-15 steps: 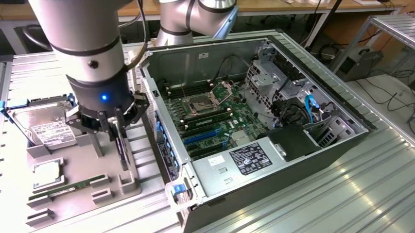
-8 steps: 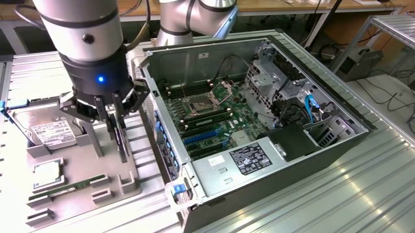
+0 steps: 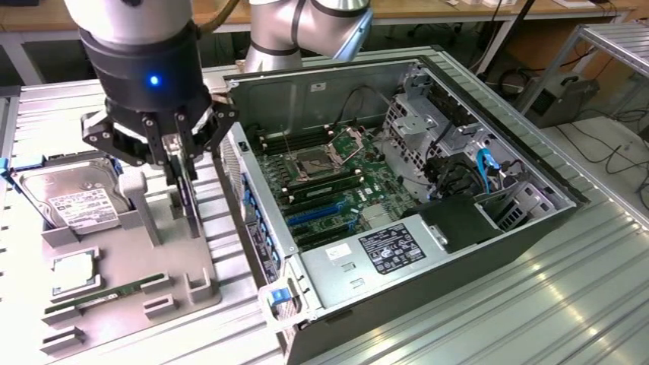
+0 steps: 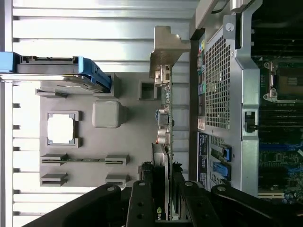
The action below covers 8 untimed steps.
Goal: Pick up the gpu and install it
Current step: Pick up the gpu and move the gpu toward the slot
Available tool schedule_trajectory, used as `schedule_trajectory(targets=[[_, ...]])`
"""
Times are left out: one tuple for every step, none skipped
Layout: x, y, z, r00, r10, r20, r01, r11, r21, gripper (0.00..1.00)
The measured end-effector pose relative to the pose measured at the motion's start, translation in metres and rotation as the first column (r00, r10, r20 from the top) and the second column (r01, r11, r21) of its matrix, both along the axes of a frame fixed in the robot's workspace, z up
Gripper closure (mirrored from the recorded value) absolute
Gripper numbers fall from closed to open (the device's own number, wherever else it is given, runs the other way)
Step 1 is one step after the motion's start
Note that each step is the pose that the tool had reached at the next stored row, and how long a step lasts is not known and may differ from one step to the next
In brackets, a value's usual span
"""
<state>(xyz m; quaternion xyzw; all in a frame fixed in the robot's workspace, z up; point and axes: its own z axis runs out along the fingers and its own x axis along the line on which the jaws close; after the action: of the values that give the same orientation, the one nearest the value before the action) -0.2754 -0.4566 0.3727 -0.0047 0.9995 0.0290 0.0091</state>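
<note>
Clamped by the gripper at ten o'clock in the exterior view: the gpu, held upright on its edge over the grey fixture tray. Squeezed on both faces between black fingers in the wrist view, green board edge-on, silver end bracket at the far end from the camera. Hard to say whether lifted clear of the tray or resting in its slot at the lower edge.

Lying on the same tray, at nine o'clock in the exterior view: a silver hard drive with a white label, in a blue-edged carrier. Toward eight o'clock, set in a square recess, a processor chip; just in front of it, held in clips, a narrow green memory stick.

Standing just beside the card, from the centre out to three o'clock: the open computer case, laid on its side on a ribbed metal table. Showing inside: a green motherboard with a processor socket near its middle, blue expansion slots at six o'clock of the socket, a grey power supply toward five o'clock, a blue cable near the drive bays at three o'clock. Facing the gpu in the wrist view: the case's perforated rear panel, close alongside the card's edge. Rising behind at twelve o'clock: the arm's silver joints.
</note>
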Motion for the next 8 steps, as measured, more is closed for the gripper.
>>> schedule_trajectory(targets=[[0.002,-0.0007,0.0072,1.0000,0.000,-0.0002,0.000,1.0000,0.0001,0.74],[0.004,-0.0018,0.0150,1.0000,0.000,-0.0007,0.000,1.0000,-0.0001,0.74],[0.007,-0.0032,0.0241,1.0000,0.000,-0.0012,0.000,1.0000,0.0000,0.74],[0.010,-0.0047,0.0327,1.0000,0.000,-0.0021,0.000,1.0000,0.0000,0.74],[0.013,-0.0058,0.0390,1.0000,0.000,-0.0029,0.000,1.0000,0.0000,0.74],[0.015,-0.0065,0.0424,1.0000,0.000,-0.0034,0.000,1.0000,0.0000,0.74],[0.019,-0.0077,0.0483,1.0000,0.000,-0.0046,0.000,1.0000,0.0000,0.74],[0.023,-0.0089,0.0530,1.0000,0.000,-0.0060,0.000,1.0000,0.0000,0.74]])
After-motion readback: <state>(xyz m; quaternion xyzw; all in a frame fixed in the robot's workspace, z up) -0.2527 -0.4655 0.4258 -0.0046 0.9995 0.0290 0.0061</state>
